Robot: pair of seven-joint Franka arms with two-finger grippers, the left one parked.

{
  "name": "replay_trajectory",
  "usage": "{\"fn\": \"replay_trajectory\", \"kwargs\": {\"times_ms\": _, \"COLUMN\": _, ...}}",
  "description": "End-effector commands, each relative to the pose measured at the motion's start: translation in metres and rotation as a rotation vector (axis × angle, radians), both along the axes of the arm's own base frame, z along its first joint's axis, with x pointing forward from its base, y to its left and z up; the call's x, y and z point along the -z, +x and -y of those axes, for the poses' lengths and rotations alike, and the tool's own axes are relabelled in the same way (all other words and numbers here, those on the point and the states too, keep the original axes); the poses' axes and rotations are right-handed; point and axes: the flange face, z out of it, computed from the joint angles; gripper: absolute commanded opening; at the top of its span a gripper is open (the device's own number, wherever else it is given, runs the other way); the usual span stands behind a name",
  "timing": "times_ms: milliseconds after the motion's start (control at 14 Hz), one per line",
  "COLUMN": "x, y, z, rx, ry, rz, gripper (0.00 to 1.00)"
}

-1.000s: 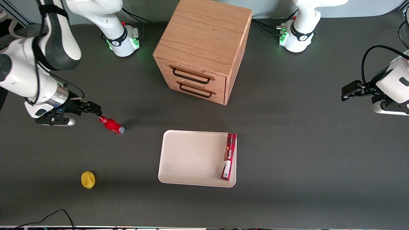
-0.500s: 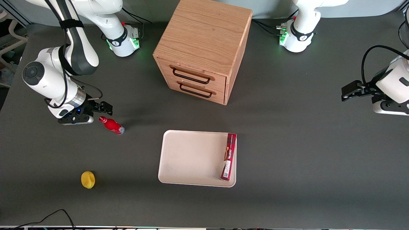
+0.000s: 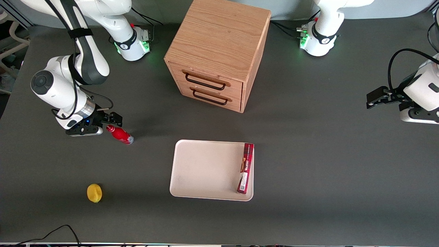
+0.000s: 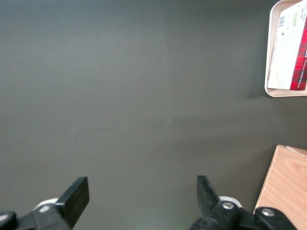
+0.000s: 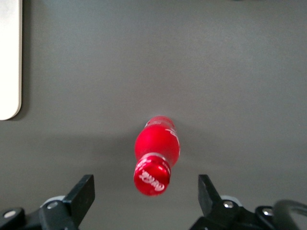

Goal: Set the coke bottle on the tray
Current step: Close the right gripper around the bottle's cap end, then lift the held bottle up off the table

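While my gripper (image 5: 146,201) hovers with fingers (image 5: 81,194) spread wide, the upright coke bottle (image 5: 156,152) on the table sits between them, untouched; it looks light, rigid and glossy-slick, so I would pinch its red body below the cap.

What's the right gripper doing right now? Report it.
Right gripper: open, empty, above the standing coke bottle, fingers either side of its cap, not touching.
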Motion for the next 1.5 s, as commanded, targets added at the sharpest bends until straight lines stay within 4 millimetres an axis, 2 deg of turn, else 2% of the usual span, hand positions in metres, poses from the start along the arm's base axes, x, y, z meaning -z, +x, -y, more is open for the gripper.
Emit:
{"fn": "replay_trajectory", "kwargs": {"times_ms": 0, "x": 0.005, "y": 0.003, "z": 0.005, "rx": -0.021, "ry": -0.012, "rz": 0.013, "gripper": 0.95}}
{"fn": "replay_trajectory", "kwargs": {"times_ms": 71, "x": 0.004, "y": 0.004, "z": 0.006, "rx": -0.019, "ry": -0.012, "rz": 0.018, "gripper": 0.89}}
{"fn": "replay_trajectory", "kwargs": {"times_ms": 143, "x": 0.004, "y": 0.004, "z": 0.009, "rx": -0.013, "ry": -0.012, "rz": 0.018, "gripper": 0.79}}
{"fn": "replay_trajectory", "kwargs": {"times_ms": 214, "x": 0.004, "y": 0.004, "z": 0.010, "rx": -0.013, "ry": -0.012, "rz": 0.019, "gripper": 0.60}}
{"fn": "replay_trajectory", "kwargs": {"times_ms": 500, "x": 0.003, "y": 0.004, "z": 0.011, "rx": -0.009, "ry": -0.013, "rz": 0.019, "gripper": 0.00}}
{"fn": "replay_trajectory", "kwargs": {"times_ms": 714, "x": 0.000, "y": 0.005, "z": 0.011, "rx": -0.008, "ry": -0.014, "rz": 0.021, "gripper": 0.00}}
{"fn": "replay_trajectory", "kwargs": {"times_ms": 857, "x": -0.015, "y": 0.010, "z": 0.011, "rx": -0.001, "ry": -0.013, "rz": 0.030, "gripper": 0.00}}
{"fn": "replay_trajectory", "kwargs": {"times_ms": 929, "x": -0.029, "y": 0.017, "z": 0.012, "rx": 0.007, "ry": -0.012, "rz": 0.019, "gripper": 0.00}}
{"fn": "replay_trajectory", "kwargs": {"times_ms": 1143, "x": -0.098, "y": 0.040, "z": 0.012, "rx": 0.008, "ry": -0.008, "rz": -0.057, "gripper": 0.00}}
{"fn": "replay_trajectory", "kwargs": {"times_ms": 1429, "x": -0.184, "y": 0.049, "z": 0.014, "rx": 0.010, "ry": -0.004, "rz": -0.109, "gripper": 0.00}}
